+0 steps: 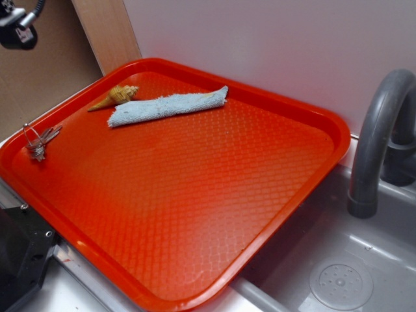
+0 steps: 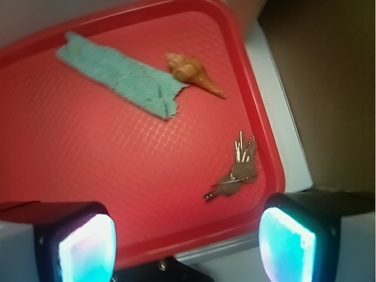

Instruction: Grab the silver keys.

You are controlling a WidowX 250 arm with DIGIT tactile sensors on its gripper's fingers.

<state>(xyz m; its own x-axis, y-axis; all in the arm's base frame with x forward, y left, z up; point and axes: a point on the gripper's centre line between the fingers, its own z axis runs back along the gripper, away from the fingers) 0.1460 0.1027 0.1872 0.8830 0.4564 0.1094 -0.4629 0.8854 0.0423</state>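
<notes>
The small bunch of silver metal keys (image 1: 40,142) (image 2: 237,169) is lying flat on the big red plastic tray (image 1: 214,195) (image 2: 70,158), close to its left edge. The tan pointy seashell (image 1: 116,97) (image 2: 192,73) is sitting farther back, touching the folded light blue cloth (image 1: 168,105) (image 2: 120,74). The black gripper (image 2: 187,247) is hanging above the tray with its two fingers (image 2: 88,244) wide apart, holding nothing. A grey curved tap (image 1: 380,140) is standing on the right.

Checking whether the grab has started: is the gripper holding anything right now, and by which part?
Nothing is held. The gripper is open and empty, its fingers apart above the red tray; the silver keys lie untouched near the tray's edge.
</notes>
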